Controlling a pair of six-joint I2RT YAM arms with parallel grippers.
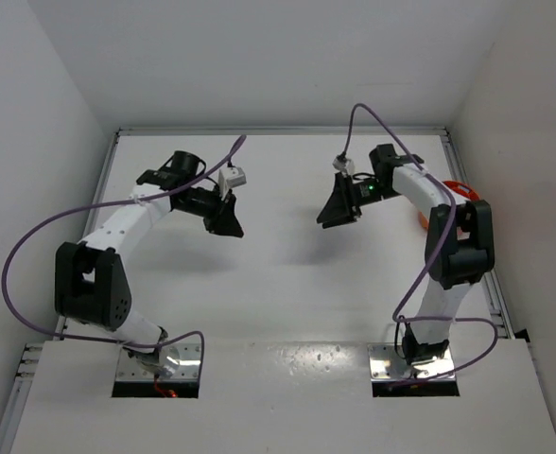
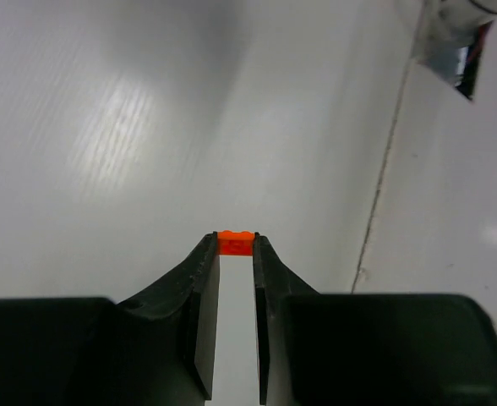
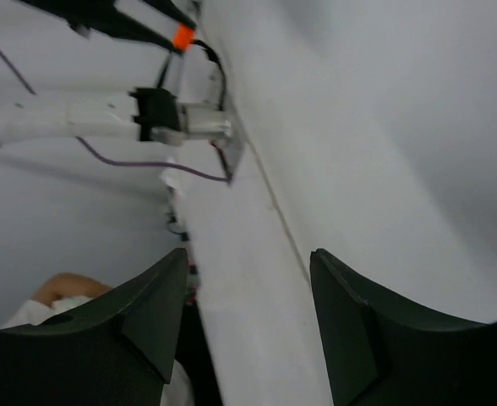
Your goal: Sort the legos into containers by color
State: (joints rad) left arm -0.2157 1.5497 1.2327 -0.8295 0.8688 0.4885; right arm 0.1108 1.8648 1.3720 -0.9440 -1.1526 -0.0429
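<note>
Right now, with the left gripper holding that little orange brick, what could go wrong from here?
The orange brick is pinched only at the very tips of the left gripper, so a jolt could flick it out. The orange bowl sits on the far side, mostly hidden behind the right arm. The open right gripper hangs in between, so a direct carry might clip it.

Open bench (image 1: 278, 274) lies between left hand (image 1: 229, 225) and right hand (image 1: 336, 215); an orange bowl (image 1: 462, 190) stands against the bench's right edge.
</note>
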